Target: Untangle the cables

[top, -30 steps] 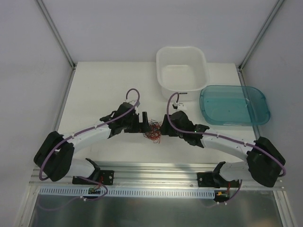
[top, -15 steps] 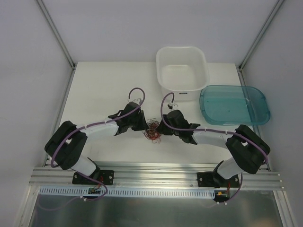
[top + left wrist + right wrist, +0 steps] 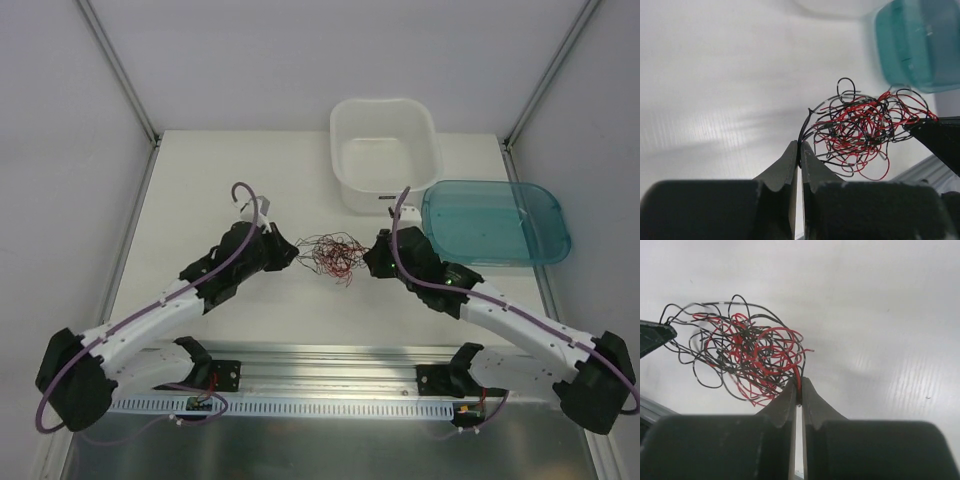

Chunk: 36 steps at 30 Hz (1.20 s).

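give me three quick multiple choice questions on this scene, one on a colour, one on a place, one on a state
1. The translucent plastic tub beside the white rectangular plastic tub is: A teal, B yellow, C red.
2. The tangle of thin red and black wires is: A in the white tub, B between the left gripper and the right gripper, C in the translucent tub.
3. The left gripper is: A wide open, B out of view, C shut on a wire strand.

Answers: 1 A, the top view shows it blue-green. 2 B, the wires span from one gripper to the other. 3 C, the left wrist view shows it pinching a black strand.
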Tool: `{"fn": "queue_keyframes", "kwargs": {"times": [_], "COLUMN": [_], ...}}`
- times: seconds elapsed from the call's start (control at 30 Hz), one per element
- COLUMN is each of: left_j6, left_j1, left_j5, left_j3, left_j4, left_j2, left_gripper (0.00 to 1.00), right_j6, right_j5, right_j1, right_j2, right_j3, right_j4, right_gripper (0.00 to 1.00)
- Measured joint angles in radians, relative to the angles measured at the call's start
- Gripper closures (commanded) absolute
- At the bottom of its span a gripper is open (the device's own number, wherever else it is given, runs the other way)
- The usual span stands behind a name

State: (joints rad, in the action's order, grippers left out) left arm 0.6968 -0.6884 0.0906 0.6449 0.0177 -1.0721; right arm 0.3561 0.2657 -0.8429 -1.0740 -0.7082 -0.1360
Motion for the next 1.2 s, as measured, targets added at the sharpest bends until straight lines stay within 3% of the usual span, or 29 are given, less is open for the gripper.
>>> {"fn": "queue_keyframes", "kwargs": {"times": [0.27,0.33,0.37,0.4,0.5,0.53,0.77,1.07,1.13,1.2], "left_j6": [-0.008,-0.003,-0.001,0.009,0.067,0.091,0.153,0.154,0.154,0.154], "left_j1": [-0.027,-0.026,-0.026,-0.019,0.003,0.003,0.002,0.002,0.002,0.002], "left_j5": [0.018,0.03,0.059,0.094,0.154,0.152,0.087,0.047,0.04,0.035], "left_j3": [0.033,0.027,0.015,-0.002,-0.091,-0.125,-0.201,-0.201,-0.201,-0.201], "left_j4": [-0.026,-0.054,-0.069,-0.092,-0.155,-0.181,-0.262,-0.263,-0.263,-0.266], "left_j2": [0.319,0.363,0.378,0.389,0.396,0.37,0.234,0.404,0.412,0.412], "left_gripper": [1.0,1.0,1.0,1.0,1.0,1.0,1.0,1.0,1.0,1.0], "right_j6": [-0.064,-0.061,-0.06,-0.054,-0.042,-0.037,-0.045,-0.05,-0.05,-0.049], "right_j5": [0.062,0.071,0.1,0.127,0.18,0.183,0.135,-0.01,-0.051,-0.082], "right_j1": [-0.018,-0.019,-0.016,-0.006,0.024,0.024,0.014,0.0,-0.007,-0.013], "right_j2": [0.224,0.24,0.243,0.25,0.27,0.269,0.221,0.073,-0.001,-0.075], "right_j3": [-0.158,-0.157,-0.155,-0.148,-0.107,-0.097,-0.089,-0.061,-0.059,-0.059], "right_j4": [-0.203,-0.249,-0.277,-0.307,-0.399,-0.42,-0.466,-0.306,-0.238,-0.167], "right_gripper": [0.98,0.88,0.79,0.63,0.38,0.34,0.31,0.31,0.26,0.13]}}
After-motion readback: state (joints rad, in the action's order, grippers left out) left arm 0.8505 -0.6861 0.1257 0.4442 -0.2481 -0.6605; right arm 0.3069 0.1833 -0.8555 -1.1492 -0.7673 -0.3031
